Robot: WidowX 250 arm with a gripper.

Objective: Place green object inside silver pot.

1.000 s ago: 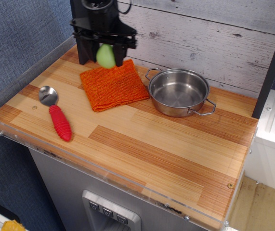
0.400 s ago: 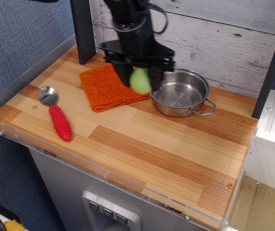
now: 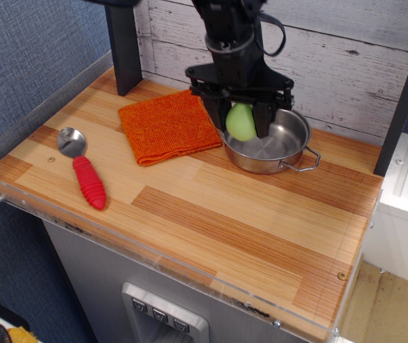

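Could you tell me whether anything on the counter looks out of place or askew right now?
Nothing stands out: the orange cloth lies flat, the red-handled spoon rests alone, and the gripper holds the green object over the upright silver pot.

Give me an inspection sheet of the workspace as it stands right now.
Surface: wooden counter, clear guard along its edges.
Job's things: green object held above the silver pot, not released.
Clutter: orange cloth left of the pot; red-handled spoon near the left edge.
Grippers: gripper shut on the green object, over the pot's left half.
Cables: black cable looped beside the arm.
Surroundings: grey plank wall behind; blue wall at left.
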